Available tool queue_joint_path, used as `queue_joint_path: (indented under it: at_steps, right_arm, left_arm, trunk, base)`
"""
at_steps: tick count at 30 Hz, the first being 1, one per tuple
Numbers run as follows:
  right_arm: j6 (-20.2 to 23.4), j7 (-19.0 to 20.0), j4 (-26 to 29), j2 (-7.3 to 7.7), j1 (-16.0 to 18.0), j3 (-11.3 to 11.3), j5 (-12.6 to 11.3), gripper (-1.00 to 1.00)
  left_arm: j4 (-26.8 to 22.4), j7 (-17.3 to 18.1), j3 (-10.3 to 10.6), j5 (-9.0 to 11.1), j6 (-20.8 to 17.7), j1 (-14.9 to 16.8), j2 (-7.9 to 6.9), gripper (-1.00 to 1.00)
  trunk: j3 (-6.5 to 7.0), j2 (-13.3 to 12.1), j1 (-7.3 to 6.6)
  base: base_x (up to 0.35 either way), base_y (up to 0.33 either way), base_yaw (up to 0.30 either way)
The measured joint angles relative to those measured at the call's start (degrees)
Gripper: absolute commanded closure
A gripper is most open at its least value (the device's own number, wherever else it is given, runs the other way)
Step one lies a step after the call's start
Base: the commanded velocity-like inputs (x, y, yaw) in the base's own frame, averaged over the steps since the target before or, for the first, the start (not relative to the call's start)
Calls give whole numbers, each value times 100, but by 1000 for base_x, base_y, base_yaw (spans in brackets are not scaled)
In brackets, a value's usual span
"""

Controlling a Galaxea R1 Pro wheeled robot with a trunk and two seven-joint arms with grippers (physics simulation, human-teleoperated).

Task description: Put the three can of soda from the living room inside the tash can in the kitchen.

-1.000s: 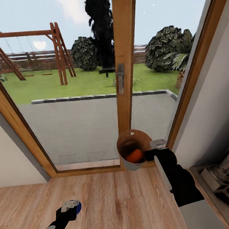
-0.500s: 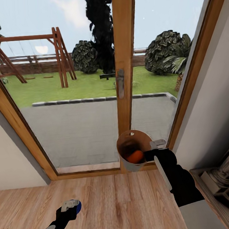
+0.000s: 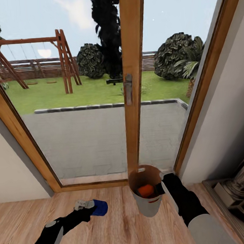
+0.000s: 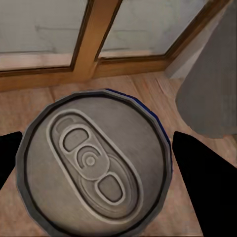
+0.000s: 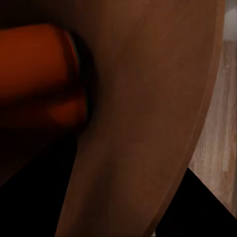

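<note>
My right gripper [image 3: 163,185] is shut on the rim of the tash can [image 3: 149,204], a light grey tapered bin with a brown inside, held above the plank floor in front of the glass door. Two orange cans of soda [image 3: 145,190] lie inside it; in the right wrist view they rest against the brown inner wall [image 5: 148,123]. My left gripper [image 3: 88,205] is shut on the dark blue can of soda [image 3: 100,207], just left of the bin. The left wrist view looks onto its grey metal top [image 4: 91,160], with the bin's grey side [image 4: 212,94] close by.
Wood-framed glass doors [image 3: 132,63] with a handle [image 3: 128,88] stand directly ahead, with a patio and garden behind them. White walls close in at left and right. A dark grey structure [image 3: 240,197] sits at the lower right. Light wood plank floor [image 3: 118,227] lies below.
The right arm has lowered the bin and drawn it nearer. The left arm has swung the blue can up and to the right, closer to the bin.
</note>
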State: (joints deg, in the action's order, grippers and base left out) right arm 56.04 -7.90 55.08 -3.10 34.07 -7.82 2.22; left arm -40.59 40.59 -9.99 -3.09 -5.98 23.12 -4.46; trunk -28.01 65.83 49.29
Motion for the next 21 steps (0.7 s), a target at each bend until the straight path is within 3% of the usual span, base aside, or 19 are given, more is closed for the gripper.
queue_joint_path:
  at_steps: [1, 4, 7, 12, 17, 19, 21]
  right_arm:
    - [-131, -1, -130, 1, 0, 0, 13, 100]
    - [-491, -3, -269, -1, 0, 1, 42, 100]
    - [-768, -8, -445, -3, 0, -5, 45, 100]
    - [-1088, -16, -893, -5, -1, -9, 6, 100]
    - [-1120, -29, -1031, -5, 0, -9, 41, 100]
    - [-1126, -27, -1095, -5, -1, -9, 25, 100]
    - [-1131, -32, -1244, -5, 0, -13, 42, 100]
  left_arm:
    - [-144, 447, -89, 4, -225, 1, 0, 100]
    - [-429, 1176, -240, -1, -600, 1, -4, 100]
    - [-602, 1625, -297, -10, -836, 0, -8, 100]
    - [-1125, 2812, -354, -8, -1596, 0, -10, 100]
    - [-1483, 3538, -358, -7, -1981, 0, -11, 100]
    - [-1566, 3673, -357, -8, -2077, 0, -11, 100]
    - [-1914, 3989, -363, -2, -2395, 1, -10, 100]
  trunk:
    - [0, 0, 0]
    - [0, 0, 0]
    - [0, 0, 0]
    - [0, 0, 0]
    - [0, 0, 0]
    - [0, 0, 0]
    - [0, 0, 0]
  base:
    - [0, 0, 0]
    - [0, 0, 0]
    - [0, 0, 0]
    - [0, 0, 0]
    - [0, 0, 0]
    - [0, 0, 0]
    - [0, 0, 0]
